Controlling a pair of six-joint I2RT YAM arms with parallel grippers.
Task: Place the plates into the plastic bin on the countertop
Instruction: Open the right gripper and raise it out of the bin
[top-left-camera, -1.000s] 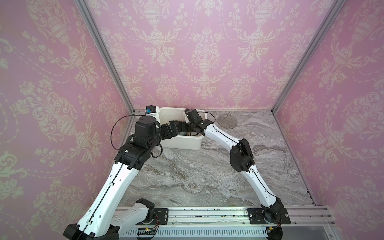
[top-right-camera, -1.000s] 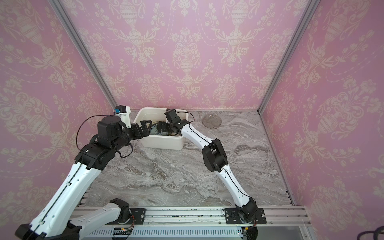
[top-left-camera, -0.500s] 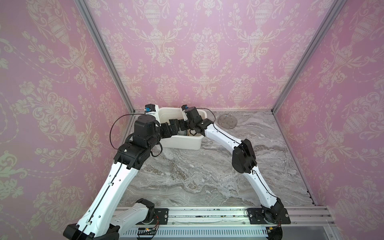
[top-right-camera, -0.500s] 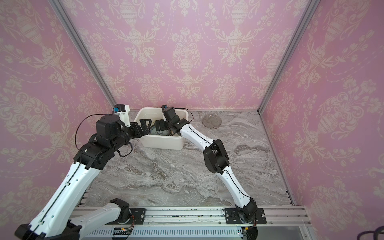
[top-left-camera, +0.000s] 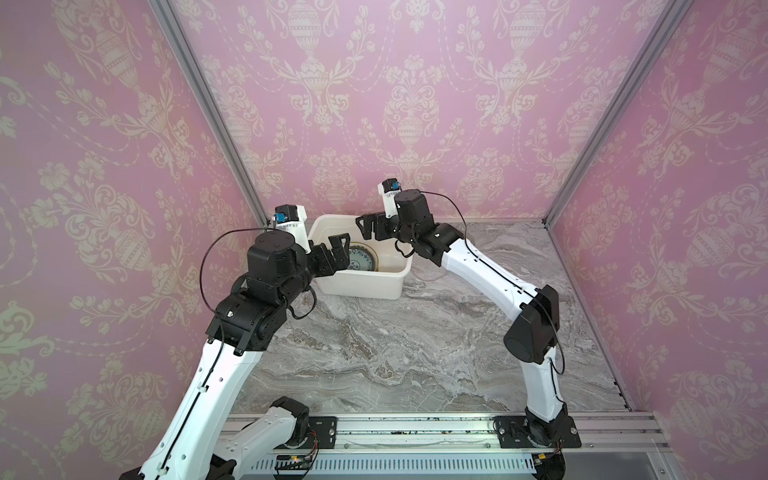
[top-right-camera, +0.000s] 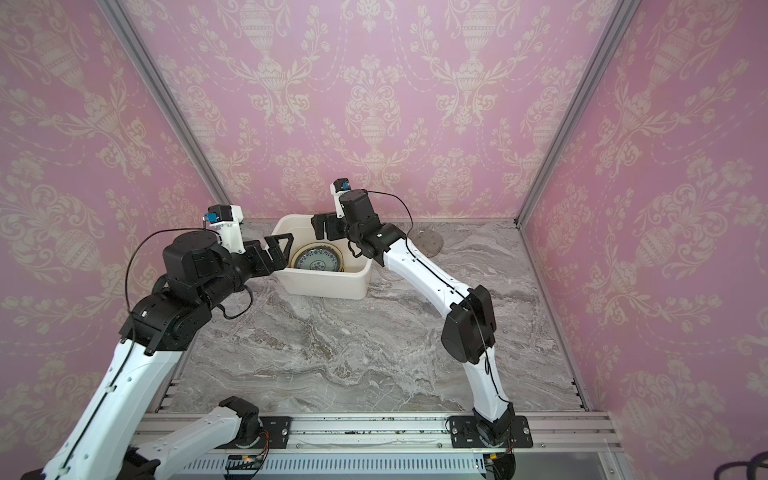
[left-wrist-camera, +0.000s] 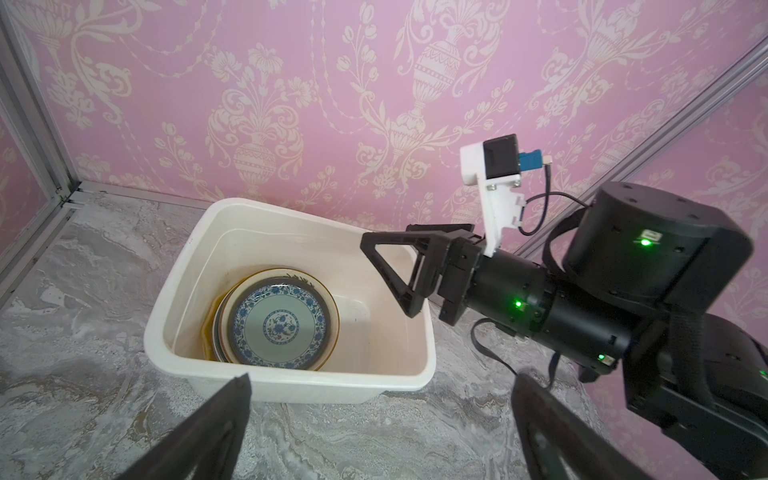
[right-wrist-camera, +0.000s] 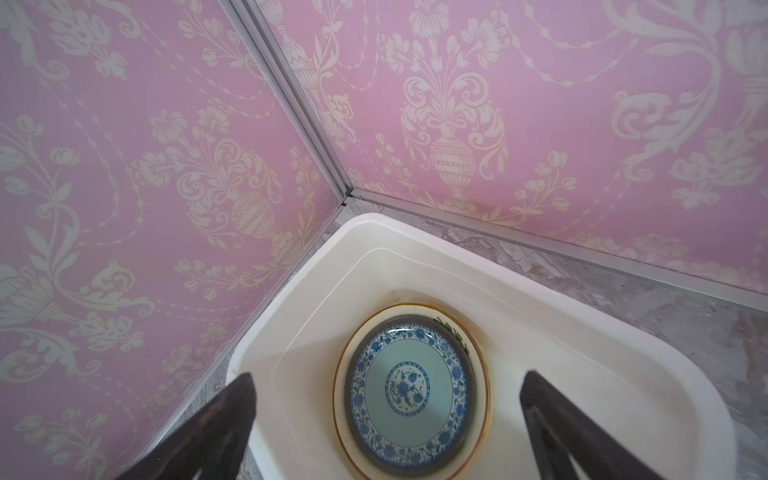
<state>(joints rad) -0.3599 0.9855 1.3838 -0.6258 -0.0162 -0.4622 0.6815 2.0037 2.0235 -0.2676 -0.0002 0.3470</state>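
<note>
Both my grippers are spread wide and empty. The left gripper (top-right-camera: 276, 250) hangs at the left rim of the plastic bin (top-right-camera: 324, 286), and the right gripper (top-right-camera: 324, 227) is above its far edge. The bin stands far left on the countertop (top-right-camera: 374, 353), holding stacked plates with a blue-patterned plate (left-wrist-camera: 276, 324) on top. A clear glass plate (top-right-camera: 426, 241) lies to its right, near the far wall. Flat and slick, it could skid from my jaws, and my right fingers might clip the rim swinging out.
</note>
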